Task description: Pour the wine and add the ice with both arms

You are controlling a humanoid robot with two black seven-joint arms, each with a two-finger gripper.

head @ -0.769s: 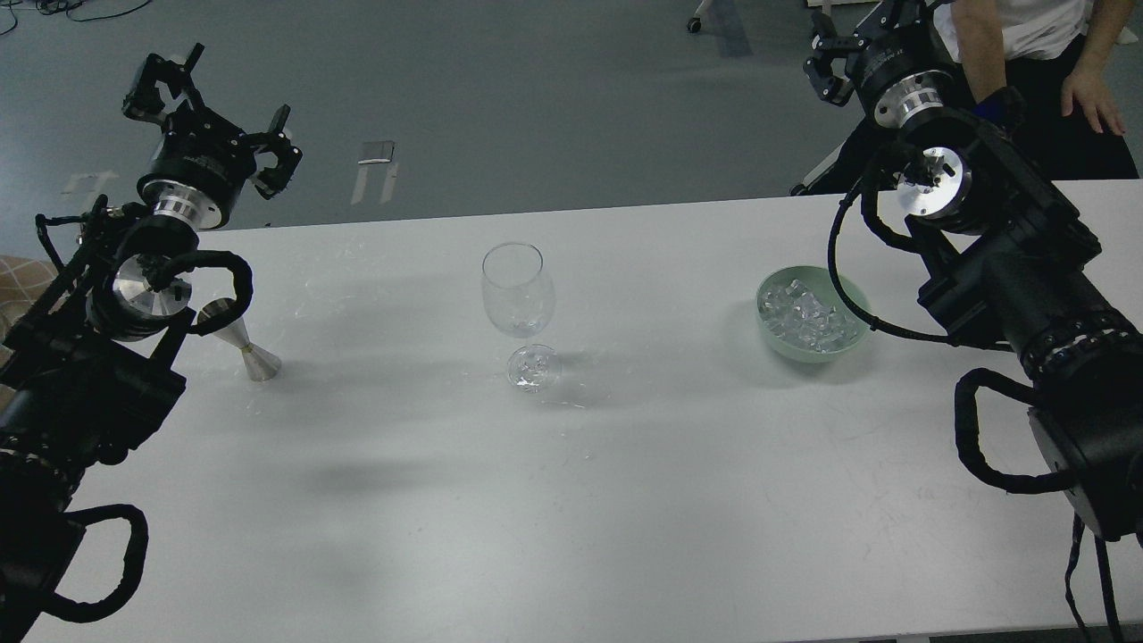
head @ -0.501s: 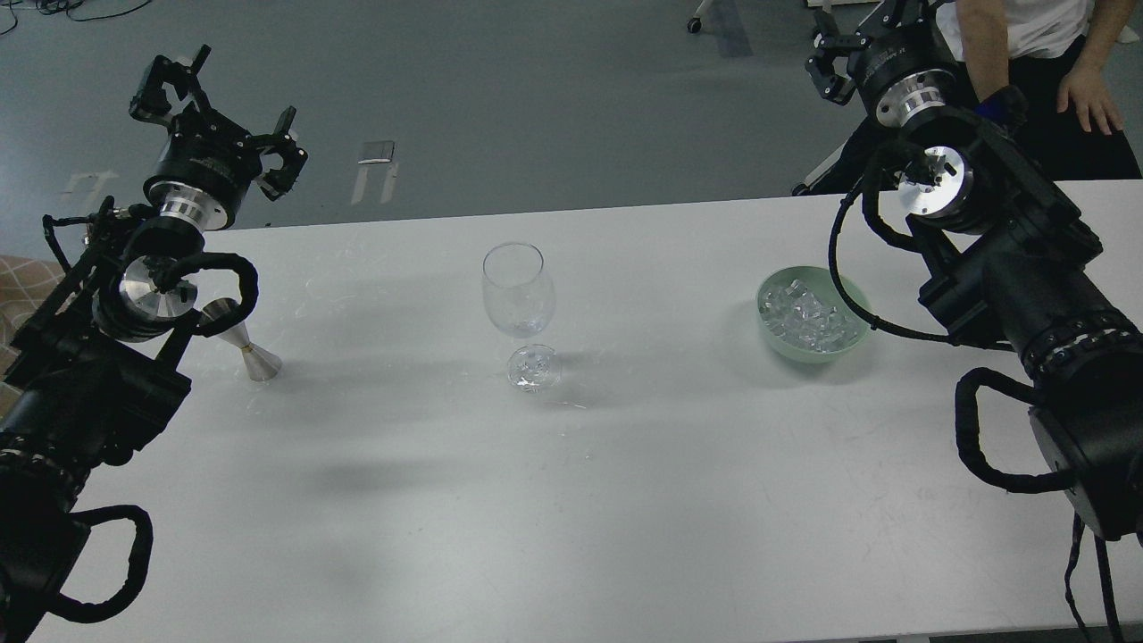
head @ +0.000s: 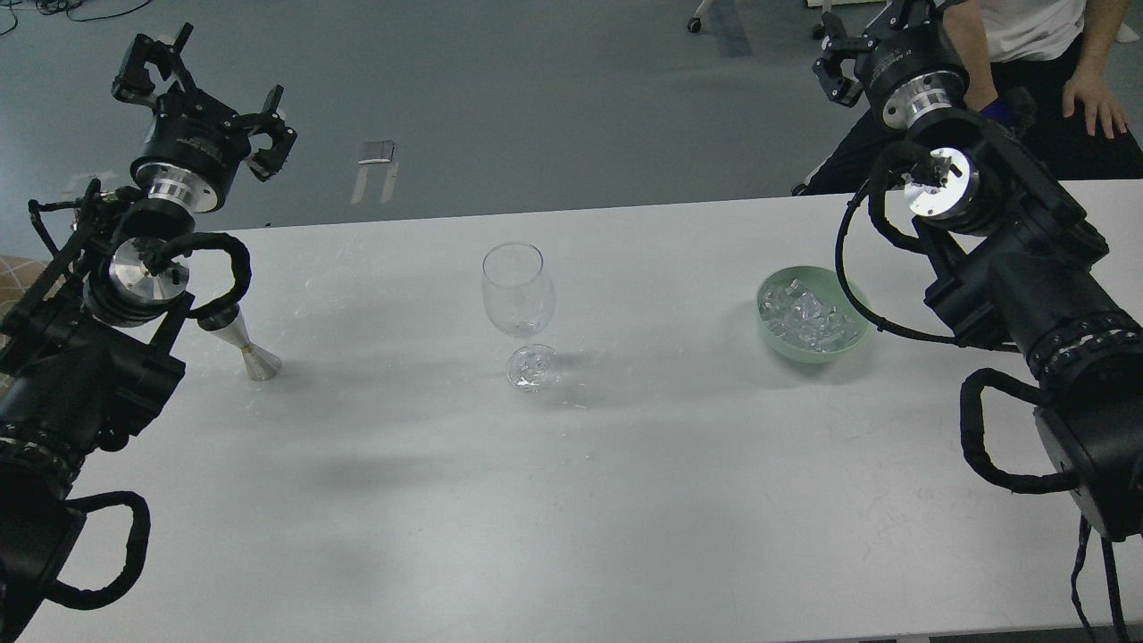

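A clear, empty-looking stemmed glass (head: 518, 290) stands upright at the middle of the white table (head: 571, 500). A small silver jigger (head: 243, 344) stands at the left, partly behind my left arm; I cannot see any wine. The ice (head: 808, 314), a heap of clear cubes, lies in a pale green bowl (head: 770, 335) at the right. My left gripper (head: 207, 94) is open and empty, raised beyond the table's far left edge, above and behind the jigger. My right gripper (head: 868, 40) is open and empty, raised past the far right edge, beyond the bowl, partly cut off by the frame's top.
A person in a white shirt (head: 1027, 36) sits behind the table's far right corner, one hand (head: 1091, 100) close to my right arm. Grey floor lies beyond the table's far edge.
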